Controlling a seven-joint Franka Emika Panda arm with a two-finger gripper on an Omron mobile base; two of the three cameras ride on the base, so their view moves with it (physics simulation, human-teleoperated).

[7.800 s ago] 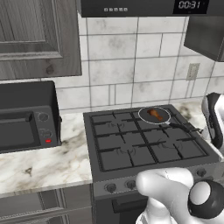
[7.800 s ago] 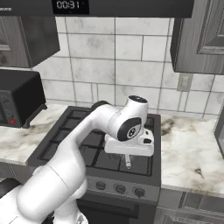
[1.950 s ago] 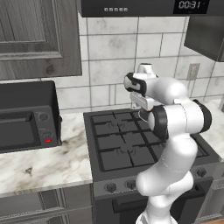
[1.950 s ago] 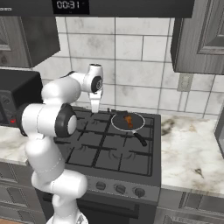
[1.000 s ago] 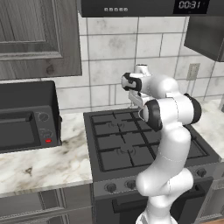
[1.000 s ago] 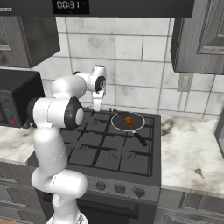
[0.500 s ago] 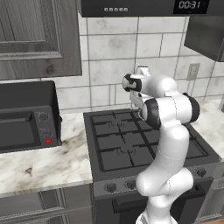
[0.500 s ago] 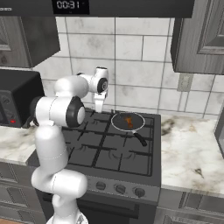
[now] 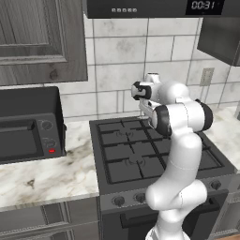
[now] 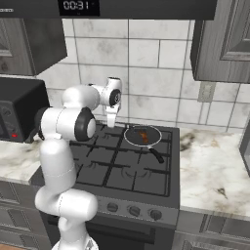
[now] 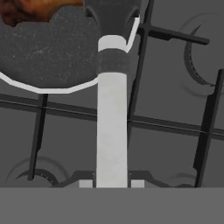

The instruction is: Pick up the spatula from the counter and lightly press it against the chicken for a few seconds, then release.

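Note:
In the hand view my gripper point(image 11: 112, 183) is shut on the spatula point(image 11: 112, 127). Its pale handle runs straight up the picture to a dark blade that hangs over the rim of the frying pan point(image 11: 48, 57). The browned chicken point(image 11: 35, 8) lies in the pan up and left of the blade, and I cannot tell whether they touch. In the right base view the gripper point(image 10: 111, 121) points down over the back of the stove, just left of the pan point(image 10: 155, 138) with the chicken point(image 10: 142, 135) in it.
Dark burner grates cover the stove point(image 10: 122, 166). A black toaster oven point(image 9: 26, 124) stands on the marble counter point(image 9: 42, 176) to the left. More marble counter point(image 10: 215, 166) lies right of the stove. In the left base view my elbow point(image 9: 180, 117) rises in front of the right burners.
Over the last second the hand has drifted a little down, toward the stove, with the spatula still held. Pan and chicken have stayed put.

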